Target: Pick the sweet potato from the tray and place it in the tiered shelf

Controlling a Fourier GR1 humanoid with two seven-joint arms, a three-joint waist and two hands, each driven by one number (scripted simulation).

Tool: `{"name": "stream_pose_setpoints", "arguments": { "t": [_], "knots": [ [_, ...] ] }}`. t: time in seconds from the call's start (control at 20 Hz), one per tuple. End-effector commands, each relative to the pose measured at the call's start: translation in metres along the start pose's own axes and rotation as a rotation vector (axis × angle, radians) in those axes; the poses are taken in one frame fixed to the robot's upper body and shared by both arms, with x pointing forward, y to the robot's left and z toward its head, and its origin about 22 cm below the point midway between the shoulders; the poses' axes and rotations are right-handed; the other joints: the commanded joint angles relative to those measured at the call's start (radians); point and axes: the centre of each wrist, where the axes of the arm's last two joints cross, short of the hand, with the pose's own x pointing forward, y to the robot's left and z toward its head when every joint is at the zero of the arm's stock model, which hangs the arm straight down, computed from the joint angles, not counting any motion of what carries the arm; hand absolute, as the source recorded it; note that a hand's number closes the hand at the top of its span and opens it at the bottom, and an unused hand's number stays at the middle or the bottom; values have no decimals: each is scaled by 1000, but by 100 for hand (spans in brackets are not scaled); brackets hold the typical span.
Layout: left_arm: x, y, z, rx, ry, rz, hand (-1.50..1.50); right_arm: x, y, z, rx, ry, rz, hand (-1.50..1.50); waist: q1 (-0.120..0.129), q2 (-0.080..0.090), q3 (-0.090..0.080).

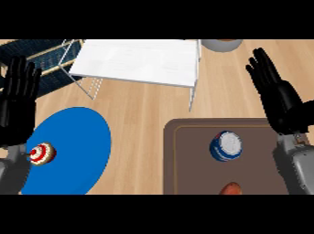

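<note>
The sweet potato (231, 188) shows as an orange-brown tip at the bottom edge of the brown tray (186, 155); most of it is cut off by the view. The tiered shelf (142, 61) with a white top and thin wire legs stands at the back centre. My right hand (275, 98) is open with fingers straight up, just right of the tray's far corner. At the left edge my left hand (14, 103) is open too, fingers up, beside the blue plate.
A blue-and-white can stands on the tray. A blue plate (78, 146) at left carries a red-and-white round item (41, 153). A dark wire basket (41, 61) stands back left, and a grey bowl (221, 44) back right.
</note>
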Motion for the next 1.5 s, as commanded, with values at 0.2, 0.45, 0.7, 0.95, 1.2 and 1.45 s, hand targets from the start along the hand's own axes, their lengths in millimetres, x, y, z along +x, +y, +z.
{"name": "stream_pose_setpoints", "arguments": {
  "t": [0.2, 0.45, 0.7, 0.95, 1.2, 1.45],
  "knots": [
    [-66, 55, 74, 142, 540, -149, 0, 9, -68, 65, -412, -147, 247, 150, -182, -41, -55],
    [-85, 57, 112, 142, 742, -103, 0, -53, -108, 166, -733, 264, 342, 150, -204, -36, -53],
    [-82, 49, 95, 84, 775, -89, 0, -46, -71, 243, -639, 169, 348, -150, -154, -31, -55],
    [-79, 40, 93, 50, 769, -100, 0, -11, -44, 290, -473, 165, 337, -150, -104, -28, -56],
    [-83, 37, 85, 25, 774, -85, 0, 42, -26, 316, -358, 232, 390, -150, -85, -19, -59],
    [-86, 11, 74, -13, 739, -95, 0, 86, 4, 312, -378, 344, 462, -150, -58, -8, -59]
  ]
}}
